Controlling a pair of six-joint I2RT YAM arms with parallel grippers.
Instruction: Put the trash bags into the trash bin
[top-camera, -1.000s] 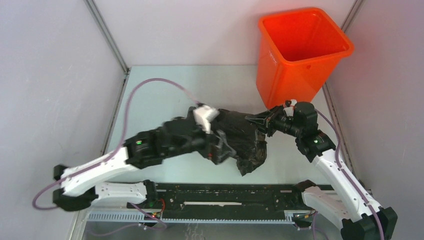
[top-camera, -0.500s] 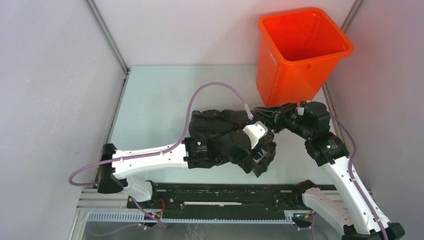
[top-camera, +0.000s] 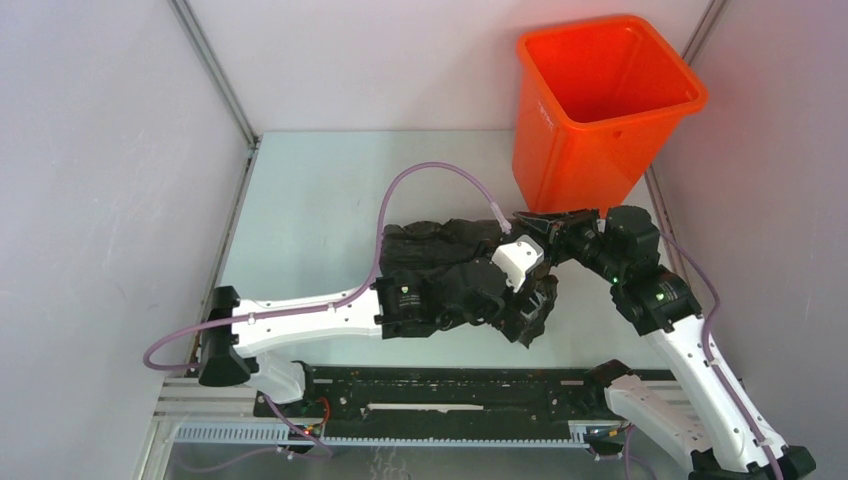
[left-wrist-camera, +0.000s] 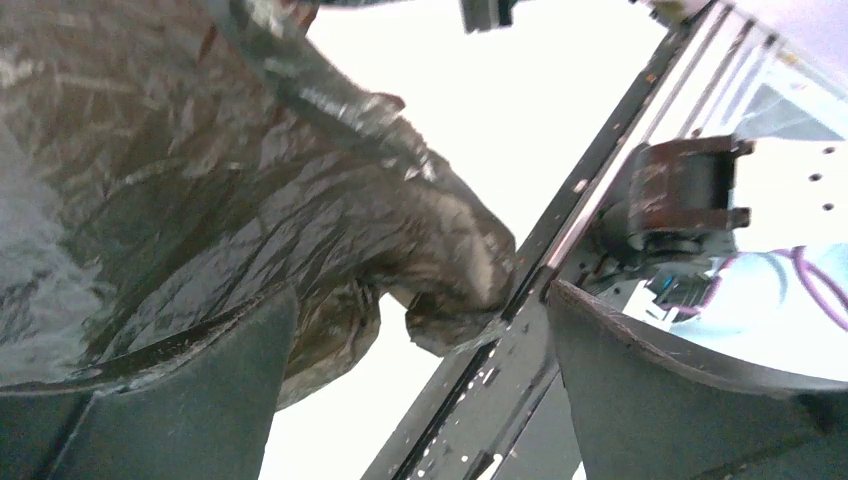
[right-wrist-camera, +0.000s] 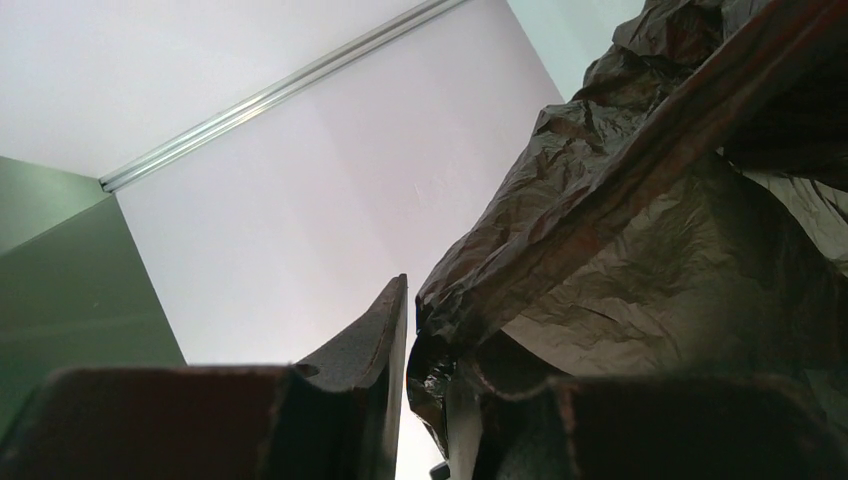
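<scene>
One trash bag (top-camera: 440, 250) is stretched left to right. One trash bin (top-camera: 575, 160) stands mouth up. The right end effector (right-wrist-camera: 428, 340) pinches the bag; the left end effector (left-wrist-camera: 420, 292) is spread wide.

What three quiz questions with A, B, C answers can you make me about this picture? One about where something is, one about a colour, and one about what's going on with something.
1. Where does the trash bin stand on the table?
A. at the far right corner
B. at the near left corner
C. right in the middle

2. What colour is the trash bin?
A. blue
B. green
C. orange

3. Where is the trash bag right now?
A. all the way inside the bin
B. held up, outside the bin
C. draped over the bin's rim

Answers:
1 A: the top view shows the bin at the back right of the table.
2 C: its walls and rim are bright orange.
3 B: the crumpled black bag is held up in front of the bin, and the inside of the bin shows only orange.
</scene>
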